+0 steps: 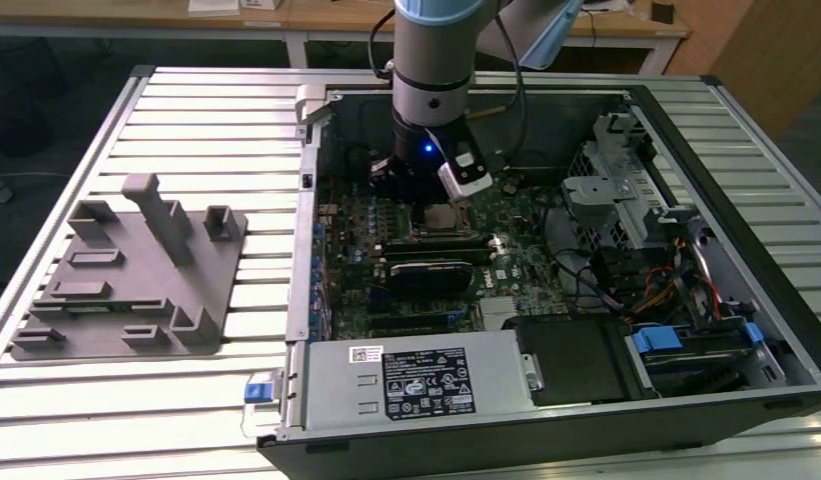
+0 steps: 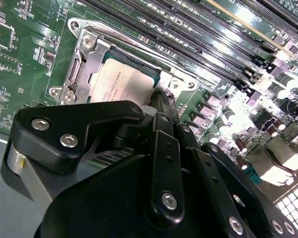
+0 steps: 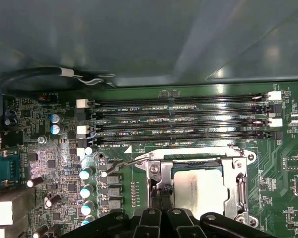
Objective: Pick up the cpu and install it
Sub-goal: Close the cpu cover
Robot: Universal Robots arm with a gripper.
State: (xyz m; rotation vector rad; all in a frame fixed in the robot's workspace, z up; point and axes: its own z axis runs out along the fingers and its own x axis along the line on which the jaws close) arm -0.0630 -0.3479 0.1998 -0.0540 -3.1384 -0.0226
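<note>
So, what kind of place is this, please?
Probably a robotics lab or workshop for PC assembly: an open computer case lies on a slatted metal table, a robot arm reaches into it, and wooden desks stand behind.

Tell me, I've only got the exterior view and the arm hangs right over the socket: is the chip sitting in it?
Observer: Yes, in the first wrist view the chip lies flat inside the metal socket frame.
Operator: What's closest to it?
Observer: The gripper, right at one edge of the chip; I can't confirm contact.
Operator: Anything plugged in beside the socket?
Observer: Yes, what looks like a memory module stands in a slot on the near side.
</note>
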